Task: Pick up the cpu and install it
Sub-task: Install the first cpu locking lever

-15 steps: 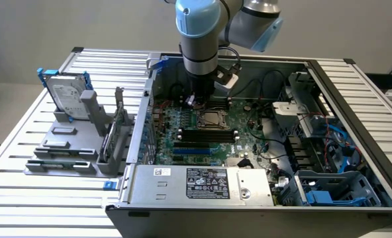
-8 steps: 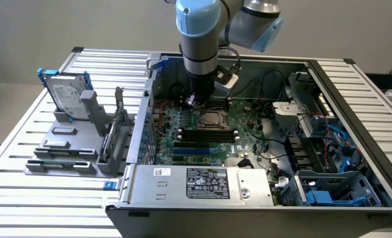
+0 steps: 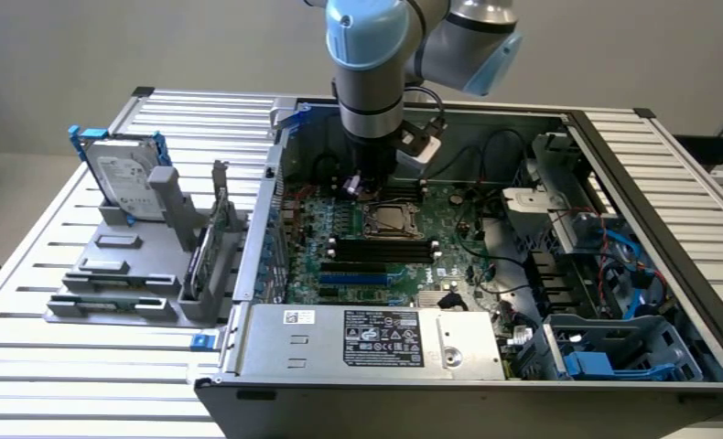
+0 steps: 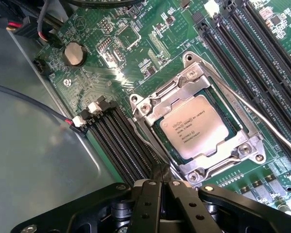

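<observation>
Hovering beside the motherboard socket [image 4: 146, 105], the gripper [image 4: 160, 187] is closed and empty, the cpu [image 4: 192, 127] already seated, placement seemingly done.

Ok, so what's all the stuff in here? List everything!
computer case: one, dark, open, on the table.
motherboard: one, green, inside the case.
socket frame: one, silver, on the motherboard.
cpu: one, silver, lying inside the socket frame.
coin battery: one, silver, on the motherboard.
hard drive: one, silver with blue frame, upright in a grey rack, exterior view's left.
power supply: one, silver, inside the case beside the motherboard.
robot arm: one, grey and blue, reaching into the case.
gripper: one, black, shut, empty, above the motherboard beside the socket frame.
</observation>
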Controlling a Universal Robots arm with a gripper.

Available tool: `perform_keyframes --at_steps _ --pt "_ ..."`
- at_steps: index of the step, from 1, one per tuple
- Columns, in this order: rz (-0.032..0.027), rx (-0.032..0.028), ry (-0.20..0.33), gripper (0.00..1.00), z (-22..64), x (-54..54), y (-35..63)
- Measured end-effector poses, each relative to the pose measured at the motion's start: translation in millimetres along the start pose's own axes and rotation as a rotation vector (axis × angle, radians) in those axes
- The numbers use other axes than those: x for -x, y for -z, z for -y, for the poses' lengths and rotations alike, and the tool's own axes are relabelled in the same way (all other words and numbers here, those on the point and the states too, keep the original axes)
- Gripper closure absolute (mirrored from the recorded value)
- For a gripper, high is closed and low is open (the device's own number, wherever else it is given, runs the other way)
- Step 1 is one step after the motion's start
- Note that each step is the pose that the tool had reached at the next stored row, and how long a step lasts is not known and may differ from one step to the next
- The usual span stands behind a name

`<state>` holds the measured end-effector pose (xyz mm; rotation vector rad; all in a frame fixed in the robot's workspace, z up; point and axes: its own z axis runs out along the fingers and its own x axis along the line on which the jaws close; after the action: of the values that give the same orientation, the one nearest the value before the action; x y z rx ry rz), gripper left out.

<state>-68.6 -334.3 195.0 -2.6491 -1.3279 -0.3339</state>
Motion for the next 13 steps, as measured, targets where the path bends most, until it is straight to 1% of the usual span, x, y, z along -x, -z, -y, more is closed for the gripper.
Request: perform_keyframes --at_steps 4,13 --pt "0.0006 0.0005 0.0 0.89 -1.0 -0.7 -0.3" --pt "0.0048 0.0023 0.0 0.89 -3.2 -2.3 -0.6"
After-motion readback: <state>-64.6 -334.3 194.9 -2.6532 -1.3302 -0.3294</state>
